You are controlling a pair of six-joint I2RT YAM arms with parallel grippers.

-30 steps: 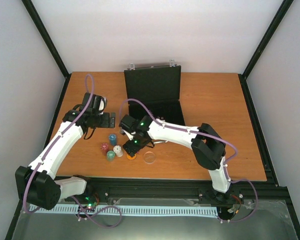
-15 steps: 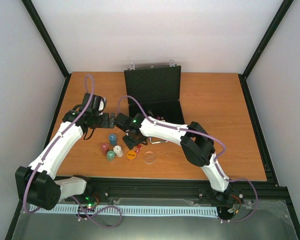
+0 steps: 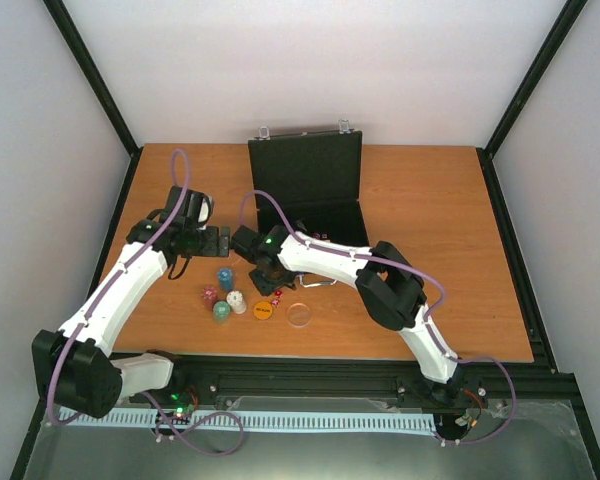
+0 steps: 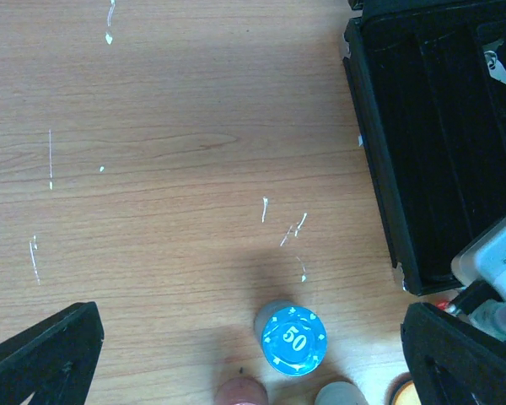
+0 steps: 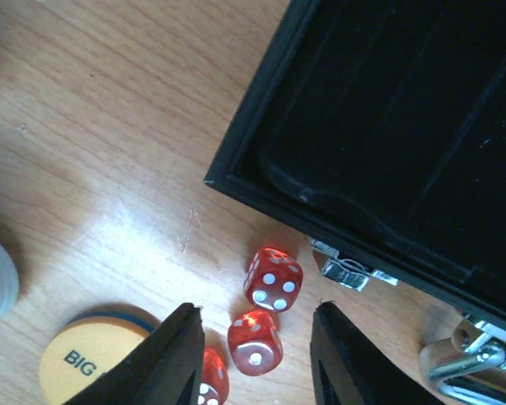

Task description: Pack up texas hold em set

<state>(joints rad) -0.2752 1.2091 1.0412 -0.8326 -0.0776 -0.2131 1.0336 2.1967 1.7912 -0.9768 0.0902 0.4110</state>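
my right claw (image 5: 255,314) hung half closed around one red die (image 5: 255,342), a finger on either side of it and neither one pressing yet, so it held nothing. my left claw (image 4: 251,310) was spread wide and empty over the blue chip stack (image 4: 293,340). the black briefcase (image 3: 305,170) lay open in the middle of the table (image 3: 430,200), lid upright at the far side. the dice sat just off its near left corner, beside a silver latch (image 5: 346,270). the main risk, as i judged it, was the crowding. a second die (image 5: 273,278) sat just beyond my target, and a third (image 5: 209,380) was half hidden behind one finger, perhaps touching it, though i could not be sure. closing might pinch two dice at once or flick one across the smooth top. the orange disc (image 5: 88,363) lay close enough for that finger to nudge it. the other chip stacks and the clear disc (image 3: 299,315) waited nearer, unpacked. the surface was orange-brown wood grain, hard, slightly glossy and scuffed with pale marks. plain white walls and black frame posts closed it in.
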